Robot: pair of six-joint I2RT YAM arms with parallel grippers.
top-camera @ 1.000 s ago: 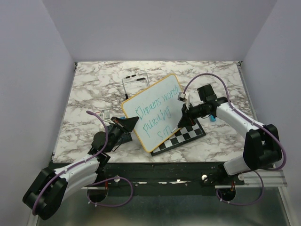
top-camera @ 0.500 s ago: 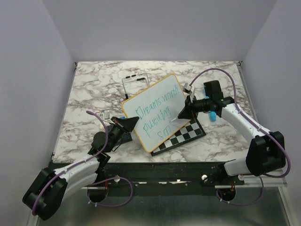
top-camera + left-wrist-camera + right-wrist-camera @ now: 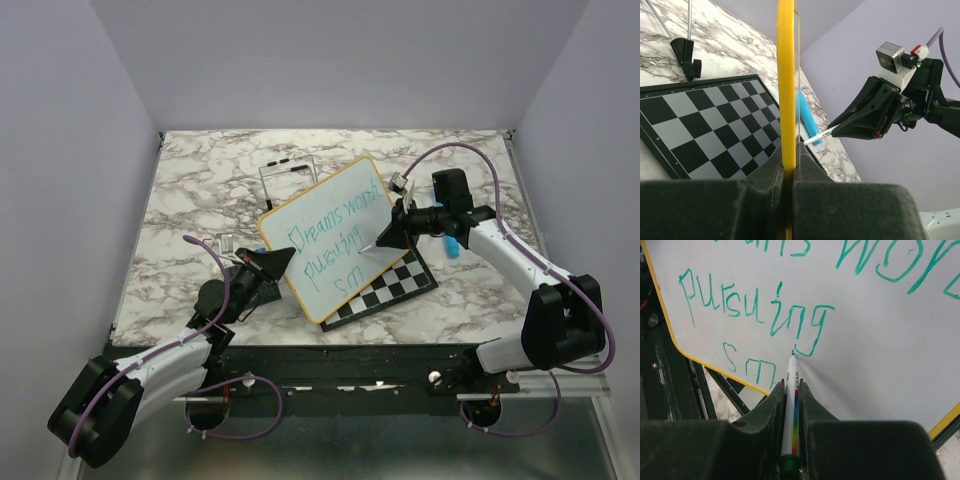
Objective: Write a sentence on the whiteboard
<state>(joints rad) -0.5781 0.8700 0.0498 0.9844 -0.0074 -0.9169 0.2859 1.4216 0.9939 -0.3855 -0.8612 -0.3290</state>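
My left gripper [image 3: 272, 262] was closed tight on the whiteboard [image 3: 325, 235], pinching the yellow frame at its lower left edge. From my left wrist that frame [image 3: 785, 75] ran edge-on straight up between my fingers [image 3: 765, 175]. The board stood propped up at a slant near the front of the table [image 3: 200, 190]. Its low corner hung over the chessboard [image 3: 395, 285], which lay flat beneath and to its right.

My right gripper [image 3: 392, 232] was closed on a marker [image 3: 372, 247], the barrel clamped lengthwise between both fingers and the tip pointing out at the board's face. In my right wrist view the marker [image 3: 791, 405] had its tip at the board surface, right by the bottom hook of the "g" in "pursuing". The left wrist view showed the same marker [image 3: 816, 140] reaching the board from the side, with my right gripper [image 3: 860, 117] behind it.

The sentence [image 3: 330, 240] was in teal: "Dreams worth" on top, "pursuing" under it, and a third line that read only "sm" [image 3: 752, 365].

A blue object [image 3: 452, 248] lay on the table beside my right arm, past the chessboard's far edge. A thin wire stand [image 3: 285, 175] stood behind the board.
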